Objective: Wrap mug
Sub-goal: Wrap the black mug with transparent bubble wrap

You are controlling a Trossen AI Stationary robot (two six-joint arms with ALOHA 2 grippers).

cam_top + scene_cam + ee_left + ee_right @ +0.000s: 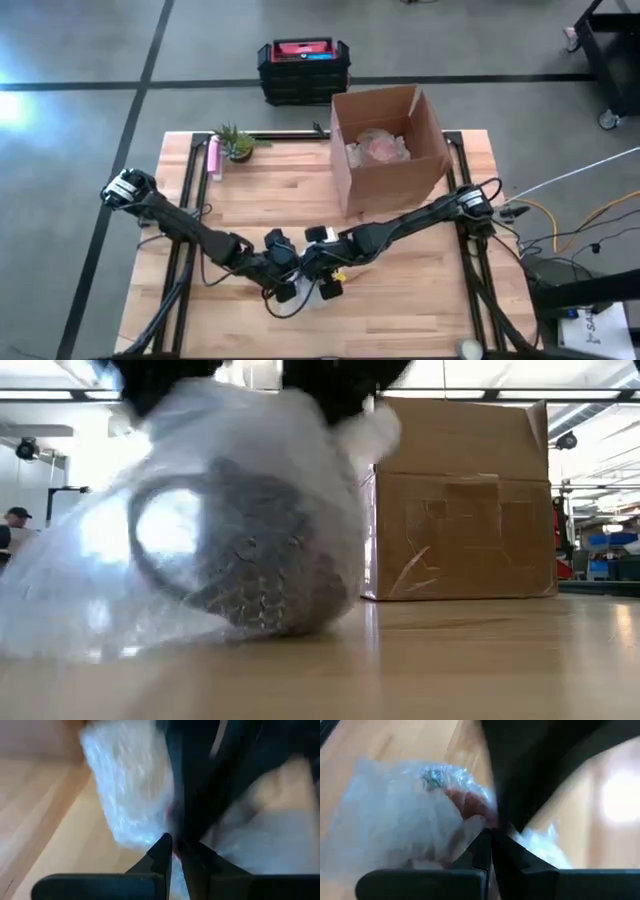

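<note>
- Left gripper (283,283), high view: sits at the near-centre of the table (250,195), just beside the right gripper (325,280); both arms reach in from the table's sides and meet there. Small pale patch between them is the bubble wrap (330,290); the mug cannot be made out from above.
- High view, other items: open cardboard box (385,150) on the far-right part of the table with pale wrapped material inside; small potted plant (235,143) and a pink object (213,158) at the far-left; black crate (303,70) on the floor beyond the table.
- Low view: mug (250,560) rests on the tabletop inside the clear bubble wrap (100,590), its handle (165,535) towards the left. Dark gripper parts come down onto the wrap from above. Cardboard box (465,500) stands behind, to the right. Person (12,525) visible at the far left edge of the room.
- Left wrist view: fingers (160,857) pinched together with bubble wrap (130,790) at the tips; the picture is smeared, so probably clamped on the wrap.
- Right wrist view: fingers (482,847) brought tip to tip over bubble wrap (395,820); a reddish patch shows through the wrap near the tips.
</note>
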